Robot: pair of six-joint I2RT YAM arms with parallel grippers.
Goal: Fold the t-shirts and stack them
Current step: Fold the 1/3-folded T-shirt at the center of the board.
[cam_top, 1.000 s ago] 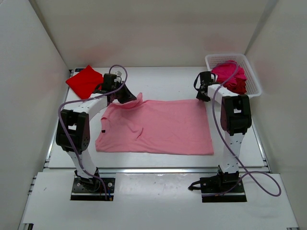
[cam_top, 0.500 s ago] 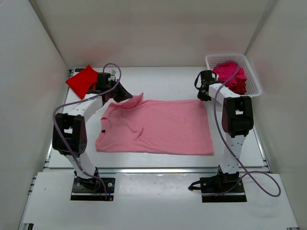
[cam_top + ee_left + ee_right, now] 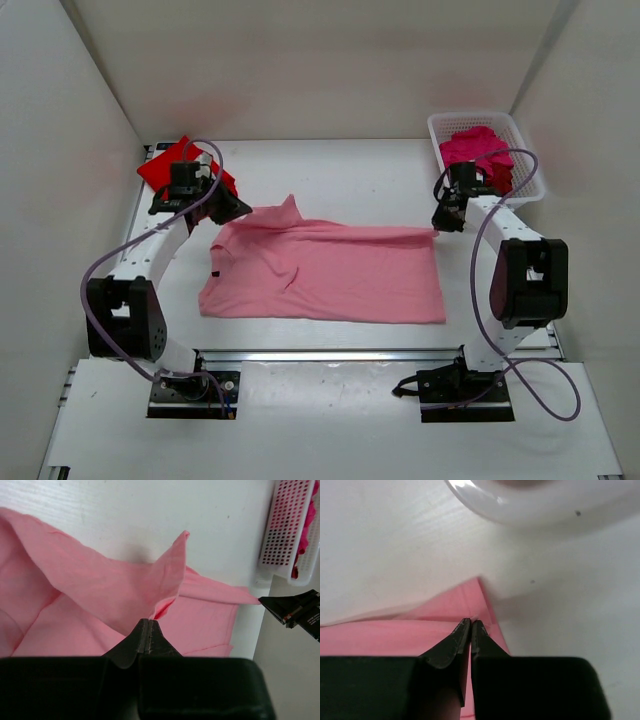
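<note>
Two pincers, L pincer (image 3: 148, 626) & R pincer (image 3: 470, 625), pinch pink t-shirt (image 3: 330, 275) edge, stretched between them. 1st fold underway, I judge; next prob. synced carry nearward.

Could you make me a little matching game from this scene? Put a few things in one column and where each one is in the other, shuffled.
Things:
1. light pink t-shirt
2. bright red t-shirt
3. white basket
4. right gripper

Places:
A. far right corner of the table, holding magenta cloth
B. spread across the middle, far edge lifted
C. far left corner, partly behind the left arm
D. shut on the pink shirt's far right corner

Pairs: 1-B, 2-C, 3-A, 4-D
</note>
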